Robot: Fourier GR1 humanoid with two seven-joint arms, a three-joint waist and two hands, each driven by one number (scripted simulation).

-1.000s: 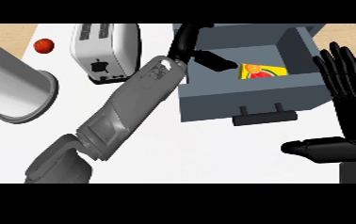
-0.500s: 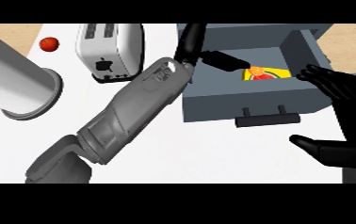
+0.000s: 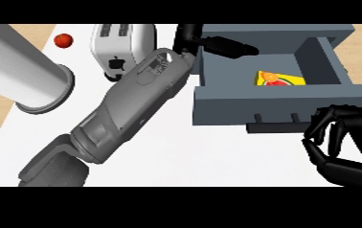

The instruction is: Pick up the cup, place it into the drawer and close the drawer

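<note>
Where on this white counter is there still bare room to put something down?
Bare white counter lies between the grey forearm and the grey drawer's front. The back left is crowded: white toaster, red ball, big white cylinder.

A single head view is looking steeply down onto the bench [image 3: 176, 150] from close above. One forearm is entering from its lower left and the right hand from its right edge, the open drawer [image 3: 268, 97] is filling the upper right, and the toaster [image 3: 120, 47] is sitting at upper left.

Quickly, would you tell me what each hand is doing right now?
Left hand: open, fingers straight over the drawer.
Right hand: shut, holding nothing.
</note>
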